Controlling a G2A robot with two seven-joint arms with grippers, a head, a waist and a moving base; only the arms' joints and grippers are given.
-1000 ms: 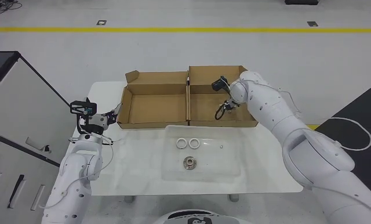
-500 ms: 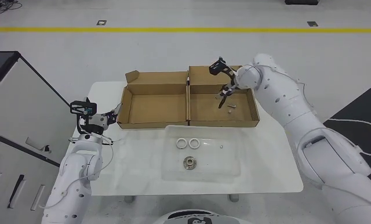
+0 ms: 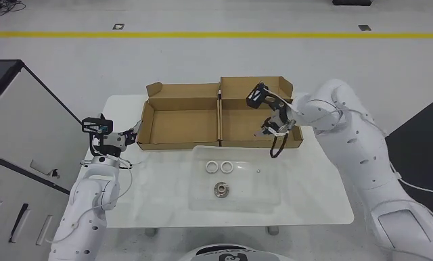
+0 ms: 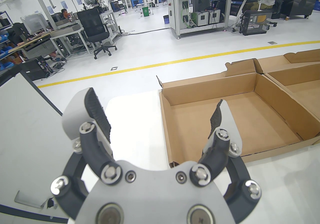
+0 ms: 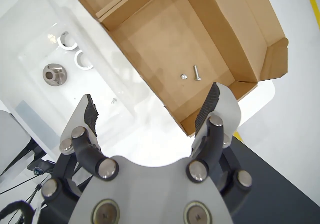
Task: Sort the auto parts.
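Backed out of the box [image 5: 162,34], my right gripper [image 5: 152,93] hangs wide and empty: two metal parts sorted ahead of it, rings [image 5: 67,43] and hub [image 5: 54,75] waiting beside.

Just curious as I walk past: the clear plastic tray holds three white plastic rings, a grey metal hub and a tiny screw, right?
Not three: the right wrist view shows two white plastic rings. The grey metal hub and tiny screw do lie in the clear plastic tray.

Box walls [image 5: 225,24] ring the metal parts, open from above.
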